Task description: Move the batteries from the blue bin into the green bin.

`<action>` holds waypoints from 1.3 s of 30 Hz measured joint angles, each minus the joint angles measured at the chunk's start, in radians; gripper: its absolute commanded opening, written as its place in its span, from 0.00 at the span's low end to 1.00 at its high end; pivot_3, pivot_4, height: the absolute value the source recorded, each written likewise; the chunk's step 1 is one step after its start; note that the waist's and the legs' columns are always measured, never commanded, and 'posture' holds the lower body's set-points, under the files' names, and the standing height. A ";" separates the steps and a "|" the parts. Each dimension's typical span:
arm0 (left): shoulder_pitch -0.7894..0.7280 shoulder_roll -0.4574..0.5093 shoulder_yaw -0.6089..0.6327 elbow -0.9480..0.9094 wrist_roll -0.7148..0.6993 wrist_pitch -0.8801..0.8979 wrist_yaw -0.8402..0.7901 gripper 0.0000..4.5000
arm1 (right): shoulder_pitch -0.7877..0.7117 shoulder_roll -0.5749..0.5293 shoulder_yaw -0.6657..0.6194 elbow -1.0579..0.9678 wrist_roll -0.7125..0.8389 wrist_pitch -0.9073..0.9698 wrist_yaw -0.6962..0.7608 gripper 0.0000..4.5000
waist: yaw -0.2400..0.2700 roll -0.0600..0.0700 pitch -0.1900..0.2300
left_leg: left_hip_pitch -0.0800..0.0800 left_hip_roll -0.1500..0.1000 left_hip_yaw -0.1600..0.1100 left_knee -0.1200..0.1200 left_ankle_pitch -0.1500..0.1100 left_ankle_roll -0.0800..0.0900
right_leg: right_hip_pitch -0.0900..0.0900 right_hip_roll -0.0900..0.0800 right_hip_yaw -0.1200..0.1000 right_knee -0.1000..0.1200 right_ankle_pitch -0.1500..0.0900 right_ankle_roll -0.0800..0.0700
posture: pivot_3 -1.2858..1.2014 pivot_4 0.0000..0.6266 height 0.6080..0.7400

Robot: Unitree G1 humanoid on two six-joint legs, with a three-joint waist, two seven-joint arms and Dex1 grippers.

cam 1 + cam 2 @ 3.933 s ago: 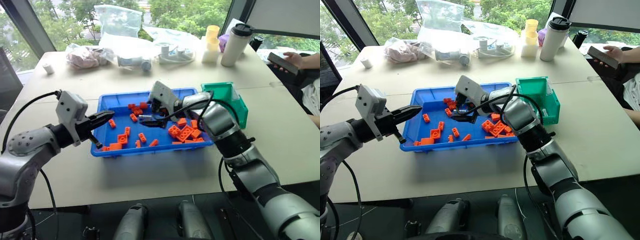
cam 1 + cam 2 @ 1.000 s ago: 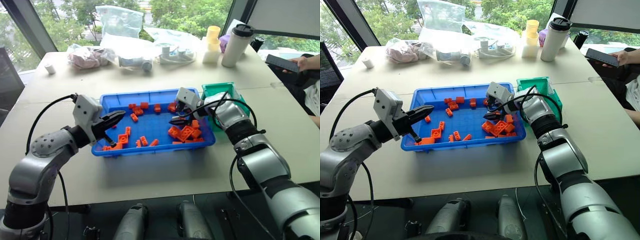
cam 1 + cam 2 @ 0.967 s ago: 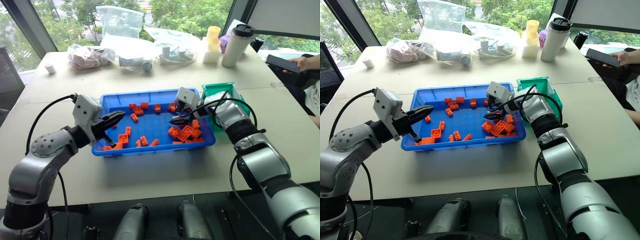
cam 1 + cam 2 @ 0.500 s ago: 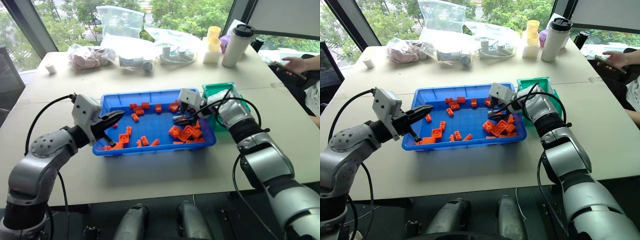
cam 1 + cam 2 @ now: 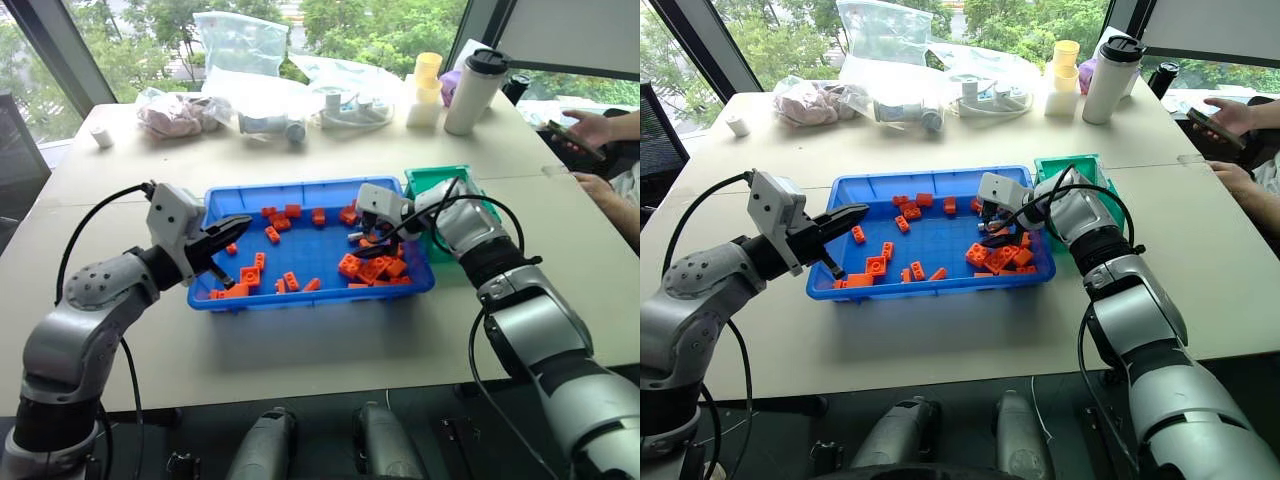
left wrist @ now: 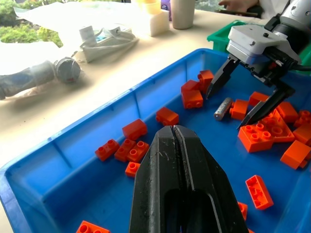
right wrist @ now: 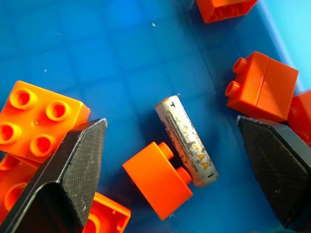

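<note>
the right gripper (image 7: pixel 180 160) hangs over the right end of the blue bin (image 5: pixel 240 200), pointing down into it with its two black fingers (image 7: pixel 63 179) spread wide and nothing between them but air. a single battery (image 7: pixel 185 141), a scuffed silver-grey cylinder, lies flat on the blue floor in the gap between those fingers, touching neither; a small orange brick (image 7: pixel 158 179) rests against its side and a larger orange brick (image 7: pixel 265 87) sits just beside its other side. from the left wrist view the same battery (image 6: pixel 222 108) lies between the spread fingertips, next to an orange brick. the left gripper (image 5: pixel 228 228) hovers above the left end of the blue bin with its fingers pressed together, gripping nothing. orange bricks (image 5: pixel 370 268) are scattered across the bin, thickest in a pile near the right gripper. the green bin (image 5: pixel 445 178) stands touching the blue bin's right end, behind the right arm. a person's hand (image 5: pixel 588 128) holds a phone at the table's far right edge.
</note>
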 measured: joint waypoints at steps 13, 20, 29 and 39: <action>0.023 -0.027 -0.001 -0.008 0.016 -0.004 0.020 0.00 | -0.067 0.051 0.018 0.085 -0.037 0.024 0.022 0.00 | -0.006 0.000 0.000 | 0.000 0.000 0.000 0.000 0.000 0.000 | 0.000 0.000 0.000 0.000 0.000 0.000 | 0.52 0.24 1.00; 0.021 -0.028 -0.001 -0.012 0.016 -0.004 0.023 0.00 | -0.053 -0.033 -0.045 -0.177 0.022 0.131 0.076 0.00 | -0.001 0.000 0.000 | -0.001 0.000 0.000 0.000 0.000 0.000 | -0.002 0.000 0.000 0.000 0.000 0.000 | 0.52 0.24 1.00; 0.004 -0.025 -0.003 0.005 0.017 -0.004 0.005 0.00 | 0.038 -0.383 -0.285 -0.407 0.068 0.305 -0.030 0.00 | 0.012 0.000 0.000 | 0.000 0.000 0.001 0.000 -0.001 0.002 | 0.001 -0.002 0.000 -0.002 0.000 0.000 | 0.52 0.24 1.00; -0.062 -0.026 -0.028 0.042 0.006 -0.001 -0.050 0.00 | 0.167 -0.364 -0.285 -0.458 0.096 0.357 -0.084 0.67 | -0.002 0.001 0.000 | 0.000 0.001 0.002 -0.001 -0.001 0.002 | -0.001 -0.001 0.002 0.000 0.000 0.000 | 0.52 0.24 1.00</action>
